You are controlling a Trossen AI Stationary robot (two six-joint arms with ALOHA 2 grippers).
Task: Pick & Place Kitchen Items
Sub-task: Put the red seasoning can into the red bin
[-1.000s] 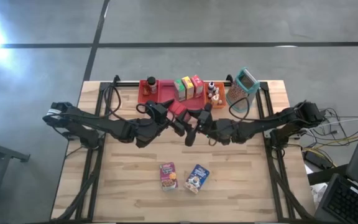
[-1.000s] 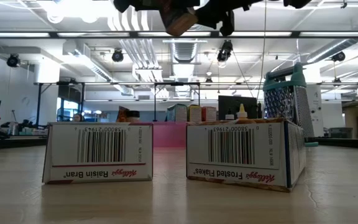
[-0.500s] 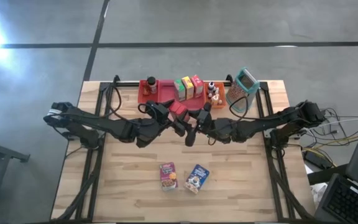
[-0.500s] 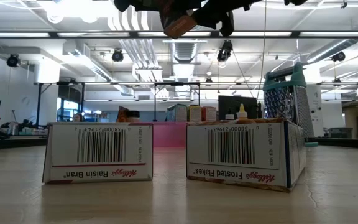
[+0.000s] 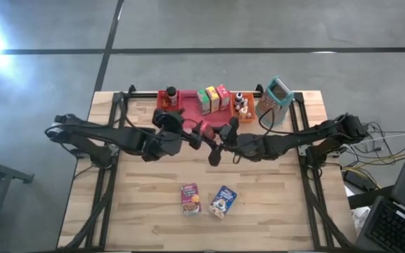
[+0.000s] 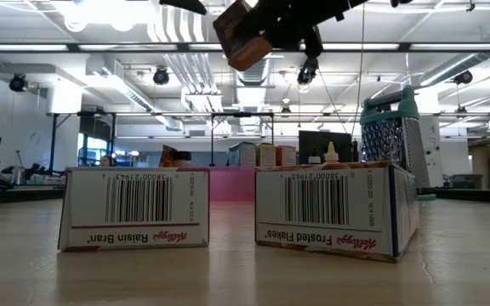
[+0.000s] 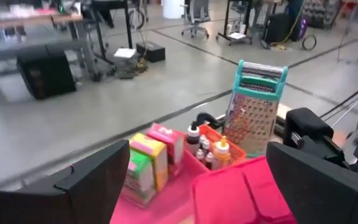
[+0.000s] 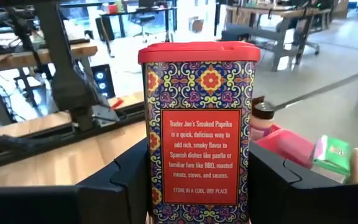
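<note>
A red-lidded paprika tin with a patterned label hangs high over the table's middle, between the two arms. My right gripper is shut on it and reaches in from the table's right. My left gripper stands just left of the tin, open wide. A red surface shows low between its fingers, and I cannot tell whether they touch it. A Raisin Bran box and a Frosted Flakes box lie flat on the near half of the table. My right gripper pinches the tin's lower half between its two fingers, one on each narrow side. The fingers come in about level from the table's right. The tin is lifted clear of the table and shows tilted in the low view.
Along the far edge stand a red tray, a row of small boxes, an orange bin with little bottles and a metal grater. Bare wood lies left and right of the two cereal boxes.
My left gripper has come off the tin and drawn back toward the table's left and a little up. The tin stays in my right gripper, high over the table, and has tipped further over.
</note>
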